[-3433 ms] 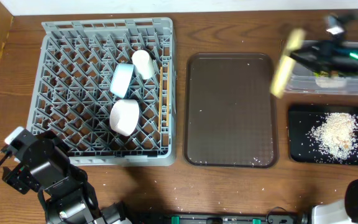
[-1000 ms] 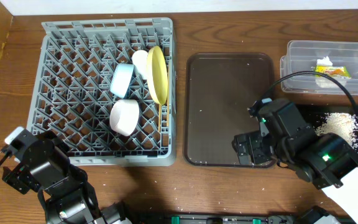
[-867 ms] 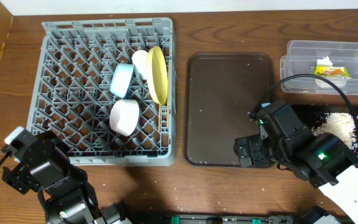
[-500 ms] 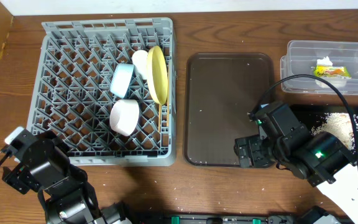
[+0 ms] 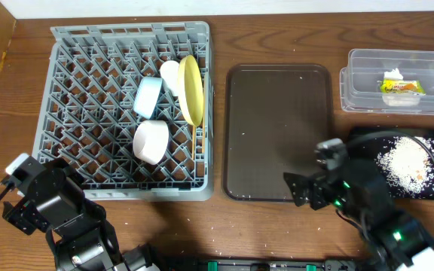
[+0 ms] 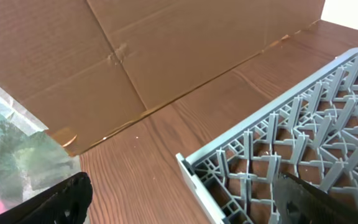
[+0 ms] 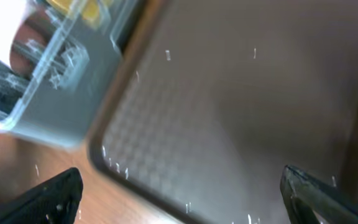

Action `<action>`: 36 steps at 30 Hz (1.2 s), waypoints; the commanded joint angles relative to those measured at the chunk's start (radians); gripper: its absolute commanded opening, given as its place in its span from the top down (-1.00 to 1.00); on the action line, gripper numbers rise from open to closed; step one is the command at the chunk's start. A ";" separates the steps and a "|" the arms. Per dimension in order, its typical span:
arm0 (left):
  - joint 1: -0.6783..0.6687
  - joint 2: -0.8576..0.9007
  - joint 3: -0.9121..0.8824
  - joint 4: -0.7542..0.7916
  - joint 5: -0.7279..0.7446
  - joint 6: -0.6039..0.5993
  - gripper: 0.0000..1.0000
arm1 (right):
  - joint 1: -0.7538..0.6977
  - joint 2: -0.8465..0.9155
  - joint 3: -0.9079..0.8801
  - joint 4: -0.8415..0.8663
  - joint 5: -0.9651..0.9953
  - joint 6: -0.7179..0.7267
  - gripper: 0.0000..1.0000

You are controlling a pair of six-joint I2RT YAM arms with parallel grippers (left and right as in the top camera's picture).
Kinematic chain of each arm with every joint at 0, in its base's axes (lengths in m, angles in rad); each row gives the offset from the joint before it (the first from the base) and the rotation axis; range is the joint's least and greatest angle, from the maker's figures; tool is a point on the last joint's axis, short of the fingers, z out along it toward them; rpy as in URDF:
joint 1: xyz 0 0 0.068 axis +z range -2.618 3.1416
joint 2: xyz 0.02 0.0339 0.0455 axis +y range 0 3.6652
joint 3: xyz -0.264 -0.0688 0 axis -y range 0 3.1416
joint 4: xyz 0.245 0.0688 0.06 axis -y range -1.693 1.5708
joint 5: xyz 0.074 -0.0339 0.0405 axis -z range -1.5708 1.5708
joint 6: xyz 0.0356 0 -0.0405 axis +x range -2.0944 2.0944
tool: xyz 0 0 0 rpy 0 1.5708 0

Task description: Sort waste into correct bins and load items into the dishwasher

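Note:
The grey dishwasher rack (image 5: 89,75) holds the yellow plate (image 5: 191,90) on edge, the white cup (image 5: 172,74), the light blue bowl (image 5: 148,96), the pale bowl (image 5: 151,141) and the chopsticks (image 5: 195,147). The wrapper (image 5: 400,85) lies in the clear tub (image 5: 360,75). Rice (image 5: 404,159) is heaped in the black tray (image 5: 359,169). My right gripper (image 5: 301,190) (image 7: 182,199) hangs open and empty over the brown tray's front right corner. My left gripper (image 6: 182,202) is open and empty by the rack's front left corner (image 6: 188,163).
The dark brown serving tray (image 5: 277,128) lies between the rack and the bins, with a few stray rice grains (image 7: 168,56) on it. A cardboard wall (image 6: 135,56) stands at the table's left. The left arm (image 5: 51,203) sits at the front left.
The yellow plate, earlier held by my right gripper near the tub, now stands in the rack. Over the last second the right arm drew back toward the front edge, uncovering the black tray.

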 commanded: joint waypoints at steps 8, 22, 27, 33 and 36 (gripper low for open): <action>0.003 -0.002 0.021 -0.002 -0.011 0.006 -0.88 | -0.182 -0.465 -0.402 0.290 -0.091 -0.015 -0.98; 0.003 -0.002 0.021 -0.002 -0.011 0.006 -0.87 | -0.381 -0.584 -0.459 0.336 -0.083 -0.353 -0.99; 0.003 -0.002 0.021 -0.002 -0.011 0.006 -0.88 | -0.484 -0.722 -0.459 0.336 -0.083 -0.389 -0.99; 0.003 -0.002 0.021 -0.002 -0.011 0.006 -0.88 | -0.588 -0.717 -0.459 0.335 -0.076 -0.389 -0.99; 0.003 -0.002 0.021 -0.002 -0.011 0.006 -0.87 | -0.626 -0.717 -0.459 0.330 -0.007 -0.389 -0.98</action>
